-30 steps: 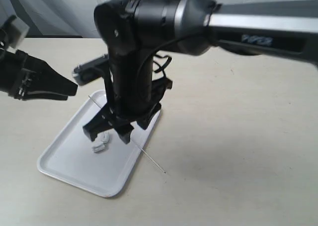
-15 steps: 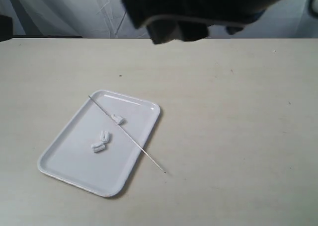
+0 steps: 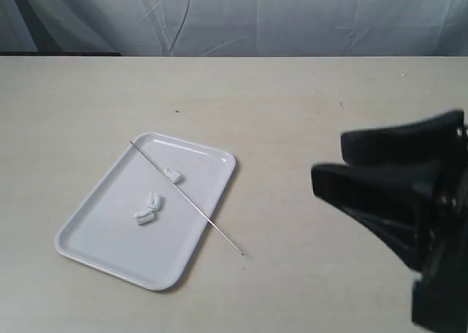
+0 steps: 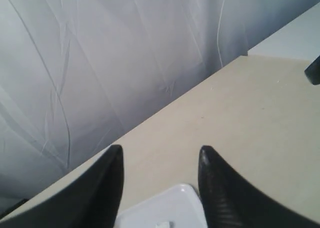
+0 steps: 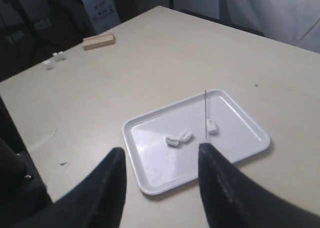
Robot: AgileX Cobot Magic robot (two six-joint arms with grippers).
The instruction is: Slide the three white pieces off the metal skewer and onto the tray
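Observation:
The white tray (image 3: pixel 102 238) lies left of centre on the table. The metal skewer (image 3: pixel 189 199) rests slantwise across it, its point past the rim on the table. Two white pieces (image 3: pixel 148 208) lie together on the tray, and a third (image 3: pixel 172 175) lies right against the skewer. My right gripper (image 3: pixel 327 159) hovers open and empty at the lower right, well clear of the tray. Its wrist view shows tray (image 5: pixel 150 173), skewer (image 5: pixel 205 112) and pieces (image 5: pixel 179 138) beyond the right gripper (image 5: pixel 161 149). My left gripper (image 4: pixel 161 149) is open and empty high up, back from the tray.
A wrinkled white curtain (image 3: pixel 241 18) hangs behind the table's far edge. In the right wrist view a wooden block (image 5: pixel 98 40) and small white bits (image 5: pixel 54 58) lie near a far table edge.
My right arm has lifted off the tray and withdrawn to the lower right. The left gripper has left the exterior view. Skewer and pieces lie as before.

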